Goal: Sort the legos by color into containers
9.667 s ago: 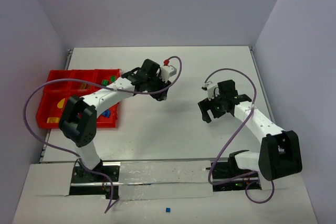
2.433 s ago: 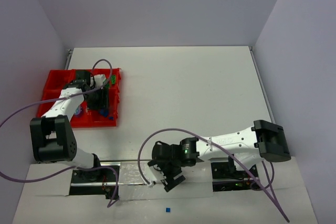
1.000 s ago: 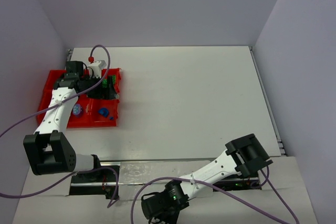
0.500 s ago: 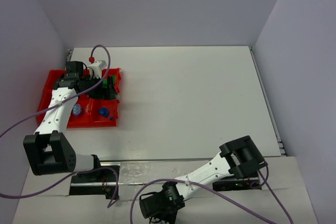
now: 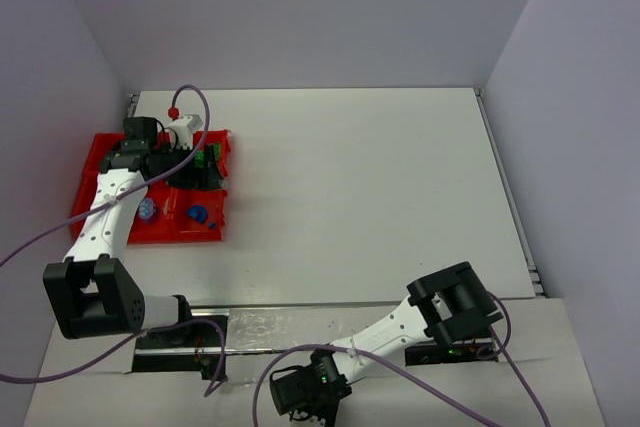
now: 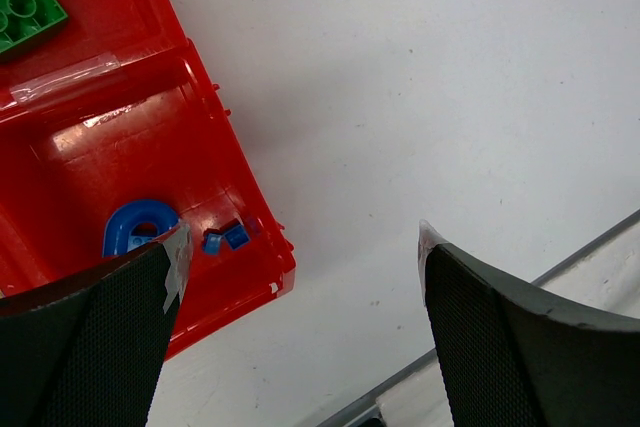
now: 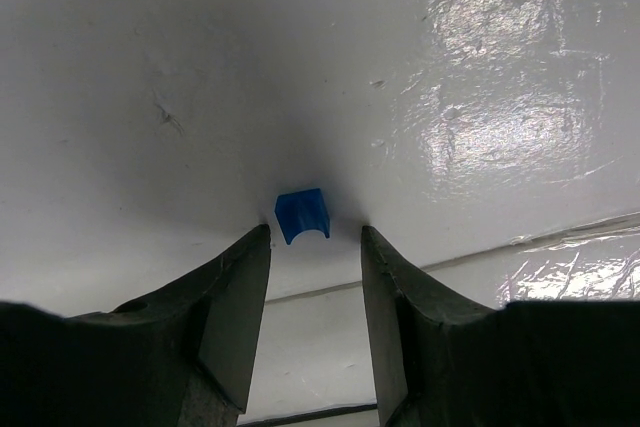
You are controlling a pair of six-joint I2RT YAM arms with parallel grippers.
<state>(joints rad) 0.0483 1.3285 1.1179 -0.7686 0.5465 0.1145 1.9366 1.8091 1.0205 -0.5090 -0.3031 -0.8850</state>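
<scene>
The right gripper (image 7: pixel 314 233) has its two fingers (image 7: pixel 235 327) apart, and a small blue bit (image 7: pixel 302 215) lies on the surface in the gap at their tips. It is a little nearer the finger on the left of the wrist view, with a sliver of white showing on each side, so neither pad is pressed against it. The bit rests on a glossy white ledge (image 7: pixel 150 67) at the near edge of the rig, in front of the arm bases. In the top view the right arm is folded back and down to reach it, and the gripper head hides the bit. The left gripper (image 6: pixel 297 247) is spread wide with nothing between its fingers (image 6: pixel 90 337). It hangs above the near right corner of the red containers (image 6: pixel 110 157), one finger over the bin and the other over the bare table (image 6: pixel 400 97). In the compartment under it lie a blue arch (image 6: pixel 140 227) and, just beside it, two tiny blue pieces (image 6: pixel 225 238). Green studded blocks (image 6: pixel 25 12) sit in the compartment beyond. A purple piece (image 5: pixel 148 209) lies in the compartment to the left of the blue arch.
</scene>
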